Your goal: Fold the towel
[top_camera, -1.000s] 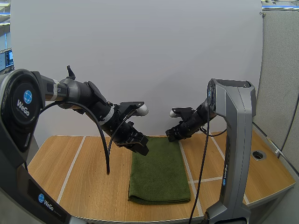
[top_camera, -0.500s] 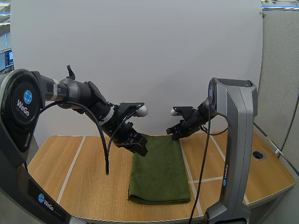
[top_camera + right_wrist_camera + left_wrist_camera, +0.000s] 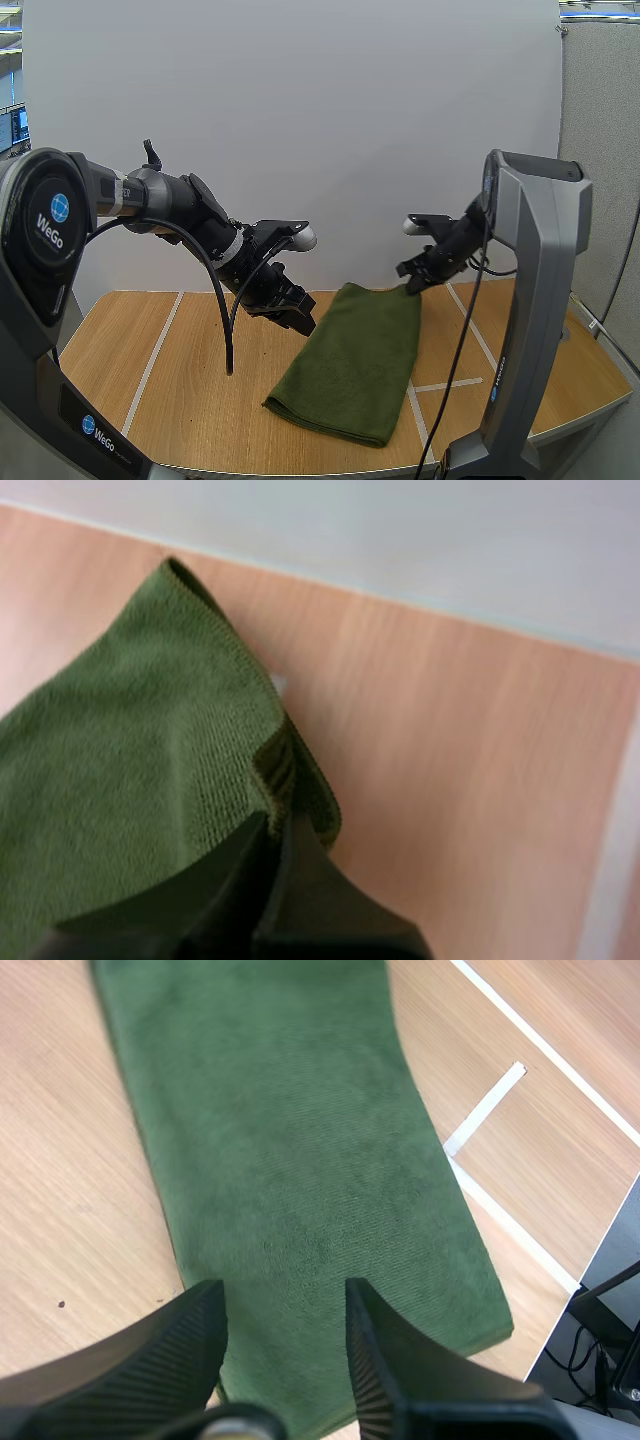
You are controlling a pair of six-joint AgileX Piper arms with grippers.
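A dark green terry towel (image 3: 350,365), folded into a long strip, lies slantwise on the light wooden tabletop (image 3: 150,400), which is crossed by white tape lines (image 3: 155,355). The right jaws are closed on the towel's far right corner, their tips pinching the layered edge between them. That corner is held up off the tabletop. From it the cloth slopes down to the near end, which rests flat close to the tabletop's front edge. The left jaws stand wide apart, ribbed inner faces turned to each other, gripping nothing. They hang over the towel's left edge, clear of the cloth. The left wrist view shows the towel spread flat below them, beside a tape line.
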